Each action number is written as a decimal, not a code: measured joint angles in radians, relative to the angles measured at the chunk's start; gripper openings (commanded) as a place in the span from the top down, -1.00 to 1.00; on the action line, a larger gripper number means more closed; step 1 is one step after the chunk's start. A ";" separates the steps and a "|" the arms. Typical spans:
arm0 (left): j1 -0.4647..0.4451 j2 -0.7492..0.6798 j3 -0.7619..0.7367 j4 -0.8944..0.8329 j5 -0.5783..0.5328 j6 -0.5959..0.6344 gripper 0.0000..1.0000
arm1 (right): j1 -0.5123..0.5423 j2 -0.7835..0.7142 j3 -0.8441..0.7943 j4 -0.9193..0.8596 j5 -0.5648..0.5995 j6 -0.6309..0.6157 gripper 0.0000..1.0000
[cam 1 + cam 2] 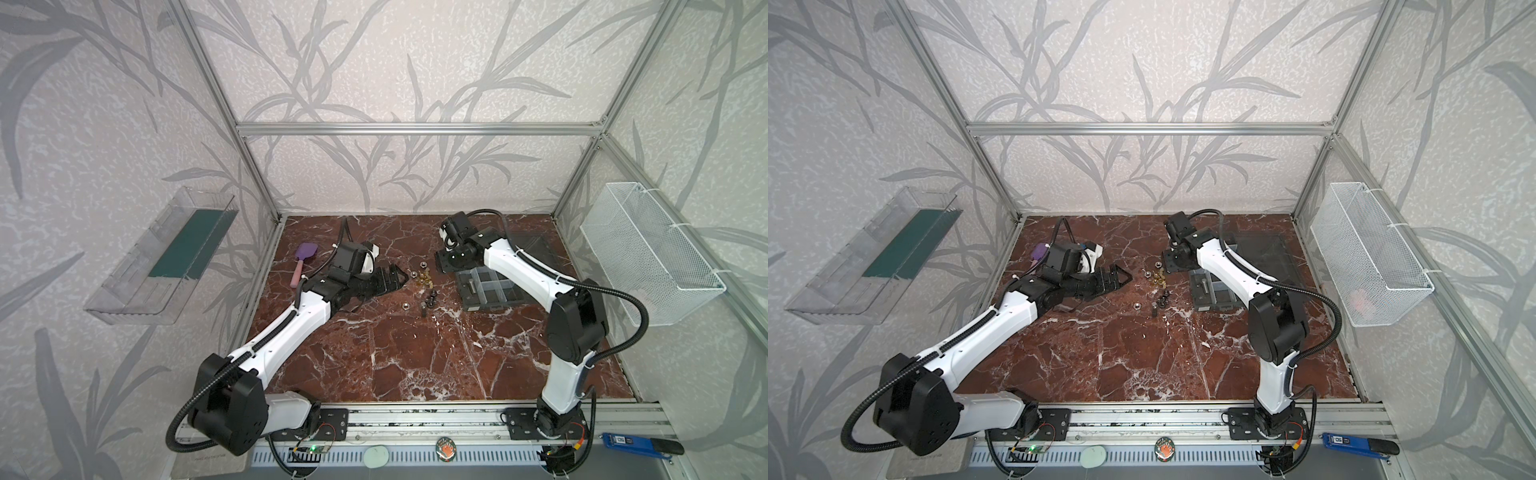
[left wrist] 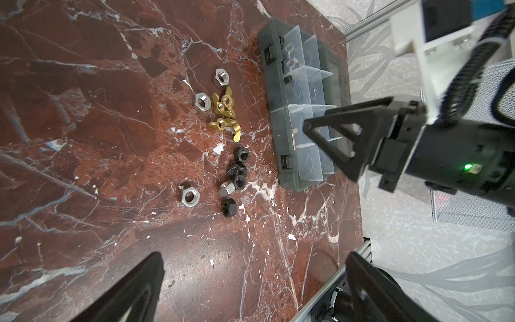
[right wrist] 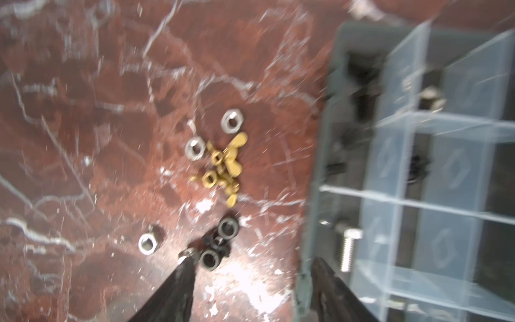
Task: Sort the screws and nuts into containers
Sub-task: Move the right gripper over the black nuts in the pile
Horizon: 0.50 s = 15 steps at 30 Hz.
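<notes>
Loose nuts lie on the red marble: silver hex nuts [image 2: 203,102], brass wing nuts [image 2: 223,111] and black nuts [image 2: 237,172], seen in both top views [image 1: 422,286] [image 1: 1156,286]. The grey organizer box [image 2: 276,125] [image 1: 469,295] stands open to their right. Its containers hold a silver screw [image 3: 348,248] and a black screw [image 3: 362,92]. My right gripper [image 3: 250,278] [image 1: 451,270] hangs open and empty over the box's left wall, one fingertip [image 3: 185,264] beside the black nuts. Open and empty, my left gripper [image 2: 252,290] [image 1: 401,278] hovers left of the nuts.
A purple spatula [image 1: 305,259] lies at the back left behind the left arm. The box's clear lid [image 1: 530,245] lies flat to its right. On the right wall hangs a white mesh basket [image 1: 648,253], on the left wall a clear shelf [image 1: 166,257].
</notes>
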 measured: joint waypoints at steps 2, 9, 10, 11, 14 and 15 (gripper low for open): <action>0.003 -0.026 -0.022 0.002 0.006 0.004 -0.99 | 0.026 0.000 -0.027 0.008 0.007 0.001 -0.48; 0.020 -0.039 -0.098 0.035 0.042 0.010 -0.99 | 0.073 0.005 -0.121 0.039 0.035 0.018 -0.58; 0.024 -0.035 -0.101 0.040 0.051 0.010 -0.99 | 0.077 0.012 -0.124 0.039 0.040 0.020 -0.59; 0.027 -0.033 -0.102 0.046 0.059 0.009 -0.99 | 0.079 0.020 -0.128 0.043 0.044 0.021 -0.59; 0.040 -0.030 -0.102 0.070 0.082 0.007 -0.99 | 0.088 0.045 -0.133 0.051 0.056 0.024 -0.61; 0.042 -0.031 -0.102 0.077 0.086 0.006 -0.98 | 0.090 0.052 -0.135 0.053 0.060 0.025 -0.62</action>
